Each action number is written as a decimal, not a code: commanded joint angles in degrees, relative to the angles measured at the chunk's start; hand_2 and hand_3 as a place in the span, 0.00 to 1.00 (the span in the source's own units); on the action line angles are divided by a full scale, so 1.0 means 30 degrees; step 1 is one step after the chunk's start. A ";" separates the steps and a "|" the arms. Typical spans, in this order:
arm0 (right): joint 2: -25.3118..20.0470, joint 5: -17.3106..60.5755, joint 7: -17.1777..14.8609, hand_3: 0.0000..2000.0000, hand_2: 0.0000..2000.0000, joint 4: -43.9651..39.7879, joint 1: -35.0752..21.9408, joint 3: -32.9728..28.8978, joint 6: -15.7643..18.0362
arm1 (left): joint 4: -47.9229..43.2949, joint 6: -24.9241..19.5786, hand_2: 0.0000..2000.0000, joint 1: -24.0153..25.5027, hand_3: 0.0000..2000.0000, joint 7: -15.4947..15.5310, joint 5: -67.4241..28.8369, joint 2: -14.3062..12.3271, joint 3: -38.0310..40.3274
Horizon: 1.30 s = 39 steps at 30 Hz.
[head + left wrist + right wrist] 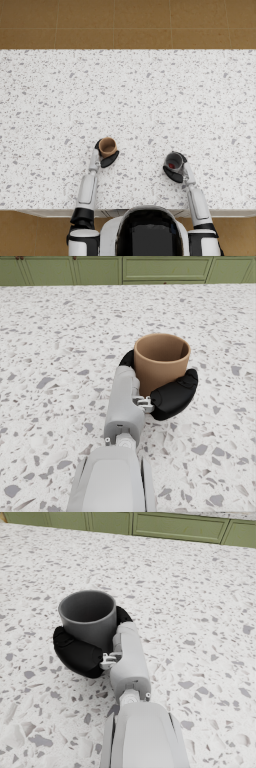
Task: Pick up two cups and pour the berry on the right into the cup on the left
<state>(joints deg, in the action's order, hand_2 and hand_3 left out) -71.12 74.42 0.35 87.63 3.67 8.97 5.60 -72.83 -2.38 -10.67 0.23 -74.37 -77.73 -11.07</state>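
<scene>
White forearms are seen nearest, each ending in a dark robot hand on the speckled table (150, 100). The brown cup (107, 146) is enclosed by the left robot hand (106, 159), whose fingers are wrapped around its lower wall. The grey cup (174, 161), with a red berry (172, 165) inside, is gripped in the same way by the right robot hand (175, 174). Both cups stand upright, well apart. They are judged light, stiff and smooth, so a grip at mid-wall is advised, kept firm while the grey cup is tilted.
</scene>
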 commanded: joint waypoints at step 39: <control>-0.4648 1.7016 -0.0031 0.64 1.00 0.6130 -0.7722 0.1594 0.0003 | -0.7041 -0.0035 1.00 0.1027 0.64 -0.0011 -0.5140 -0.1033 -0.2162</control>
<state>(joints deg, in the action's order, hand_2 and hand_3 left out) -84.30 127.31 0.27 105.32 -17.95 13.25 5.65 -93.68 -2.50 -7.01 0.20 -89.79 -80.62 -17.71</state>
